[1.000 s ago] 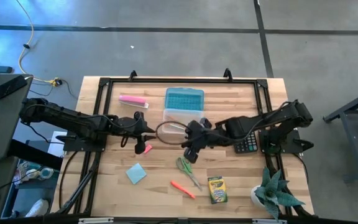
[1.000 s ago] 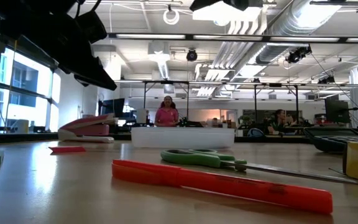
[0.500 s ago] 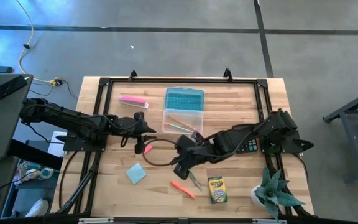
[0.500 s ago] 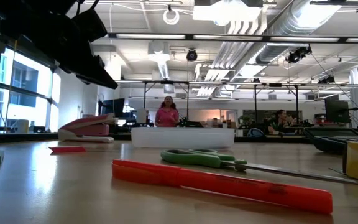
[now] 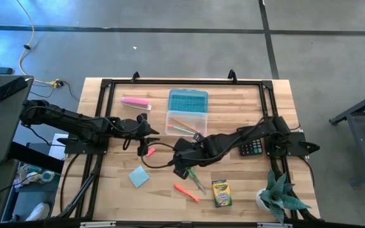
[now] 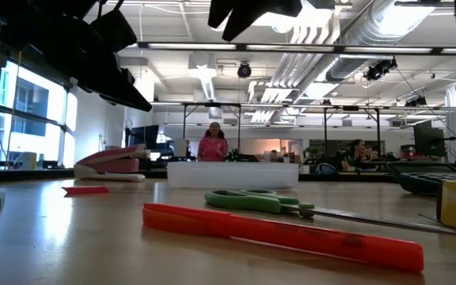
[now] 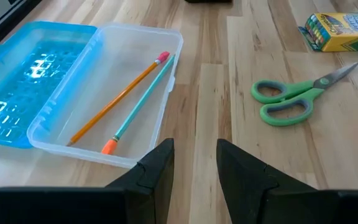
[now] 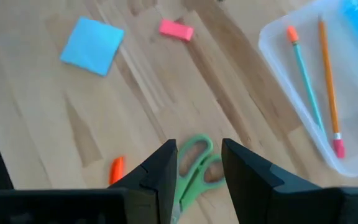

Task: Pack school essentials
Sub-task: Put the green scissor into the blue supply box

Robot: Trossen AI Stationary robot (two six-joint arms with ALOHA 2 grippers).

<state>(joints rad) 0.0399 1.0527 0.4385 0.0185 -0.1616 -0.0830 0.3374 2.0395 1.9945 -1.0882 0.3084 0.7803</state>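
Green-handled scissors [image 5: 192, 177] lie flat on the wood, with the orange marker [image 5: 186, 192] and the crayon box [image 5: 220, 192] nearer the near edge. The light-blue note pad [image 5: 139, 177] and a short orange-pink piece [image 5: 149, 151] lie toward the left. Two pencils [image 7: 126, 96] rest in the clear tray [image 5: 185, 123]. My right gripper [image 8: 197, 168] is open and hovers above the scissors' handles [image 8: 194, 171], well off the table [image 6: 252, 12]. My left gripper [image 7: 194, 162] is open and hangs above the wood just left of the tray.
The tray's blue lid [image 5: 187, 99] lies open behind it, and a long pink bar [image 5: 135, 101] lies at far left. A black calculator [image 5: 252, 149] sits under the right arm, and a potted plant [image 5: 277, 196] stands at the near right corner. Black rails frame the table.
My right gripper has moved from beside the tray toward the near left, ending above the scissors, and now shows at the top of the low view. The tray and its pencils have come out from under the arm.
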